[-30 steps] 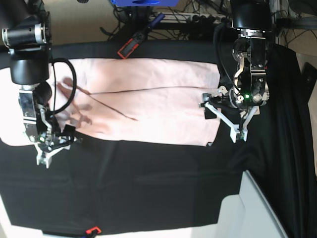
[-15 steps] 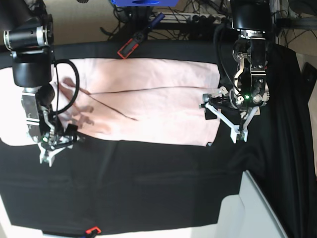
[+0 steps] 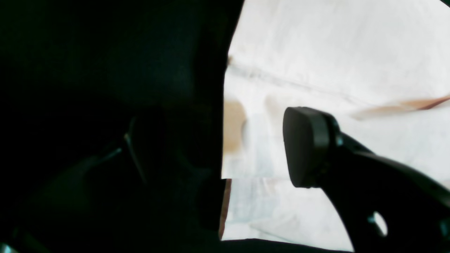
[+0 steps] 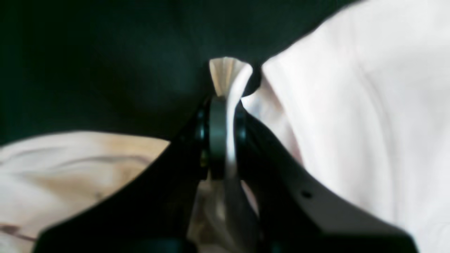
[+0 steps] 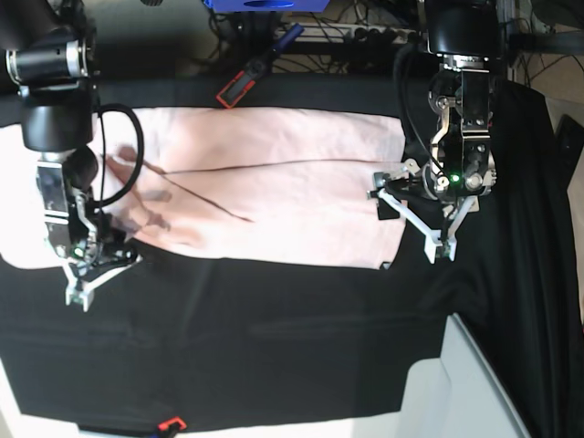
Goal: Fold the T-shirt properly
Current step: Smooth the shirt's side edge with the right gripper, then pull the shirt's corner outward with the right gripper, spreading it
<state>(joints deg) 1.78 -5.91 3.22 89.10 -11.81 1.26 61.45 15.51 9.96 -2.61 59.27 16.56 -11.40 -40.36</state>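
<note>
While pinched, wrinkled pale pink T-shirt [image 5: 274,187].

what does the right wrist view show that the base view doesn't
Only the right wrist view shows the right gripper pinching a bunched fold of the shirt between its fingers. Only the base view shows the whole shirt spread out, the open left gripper at its other end, and cables behind. Both show pink shirt on the black cloth.

The base view looks down at a slant; both wrist views sit close (sharing the T-shirt [image 5: 274,182]) behind their fingers.
</note>
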